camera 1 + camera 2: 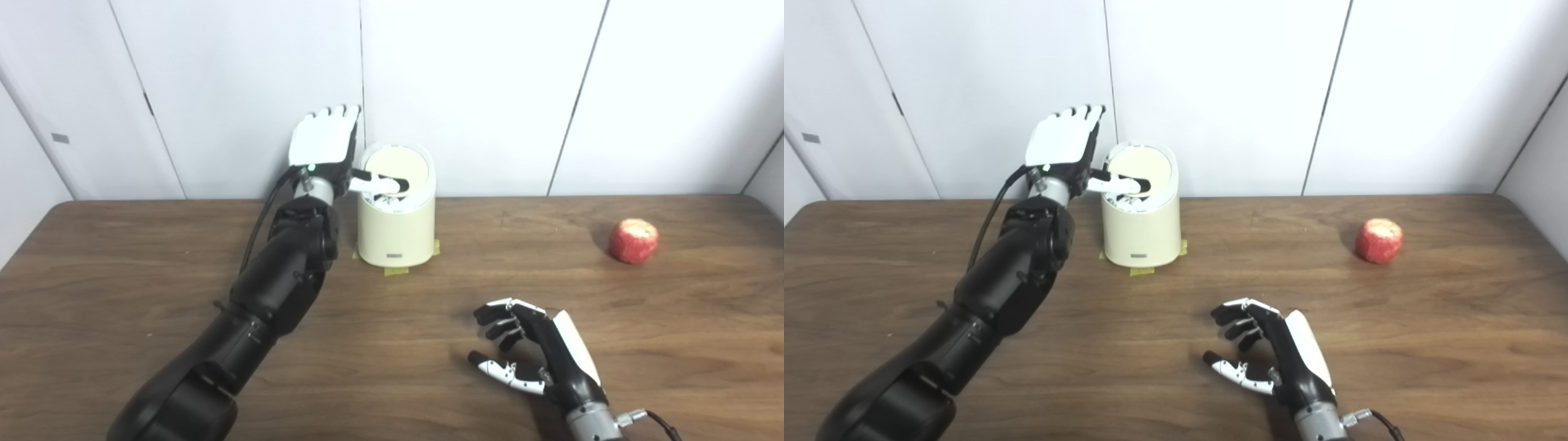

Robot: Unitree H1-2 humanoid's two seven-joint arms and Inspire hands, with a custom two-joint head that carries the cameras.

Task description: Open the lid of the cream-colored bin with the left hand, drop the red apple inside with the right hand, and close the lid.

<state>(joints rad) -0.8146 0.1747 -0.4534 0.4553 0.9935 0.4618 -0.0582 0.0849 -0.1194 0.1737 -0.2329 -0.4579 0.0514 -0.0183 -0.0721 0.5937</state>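
While raised at upper centre-left, left hand (323, 144) flat beside the cream-colored bin (397, 229), fingers (334, 114) straight up and apart, thumb laid across the lid (395, 168) and holding nothing. Red apple (633, 241) out at right of frame on the bench (122, 275), well apart. Right hand (539, 355) low at bottom centre-right, fingers loosely curled, spread, empty.
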